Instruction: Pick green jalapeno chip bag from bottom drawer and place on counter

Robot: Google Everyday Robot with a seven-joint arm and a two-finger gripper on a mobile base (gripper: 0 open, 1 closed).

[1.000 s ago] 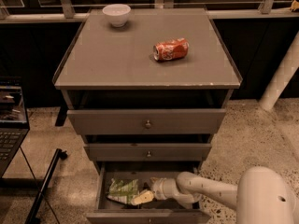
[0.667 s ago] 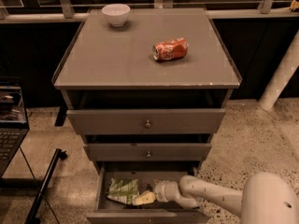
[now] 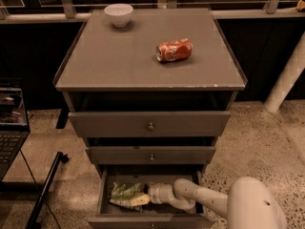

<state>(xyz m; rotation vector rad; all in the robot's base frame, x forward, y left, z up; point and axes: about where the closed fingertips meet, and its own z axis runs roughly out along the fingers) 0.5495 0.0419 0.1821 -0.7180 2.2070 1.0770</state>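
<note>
The bottom drawer [image 3: 102, 199] is pulled open at the foot of the cabinet. The green jalapeno chip bag [image 3: 125, 192] lies crumpled in its left half. My gripper [image 3: 139, 200] reaches in from the right, its pale tip lying against the bag's lower right edge. The white arm runs back to the lower right of the view. The counter [image 3: 114, 61] is the flat grey-brown cabinet top above.
An orange-red soda can [image 3: 174, 50] lies on its side on the counter, right of centre. A white bowl [image 3: 118, 14] stands at the counter's back left. Two knobbed drawers sit above the open one. A laptop [image 3: 10, 123] is at the left; a black rod leans on the floor.
My arm has slid slightly to the left along the drawer. The gripper tip stays at the bag, and the bag has not visibly moved.
</note>
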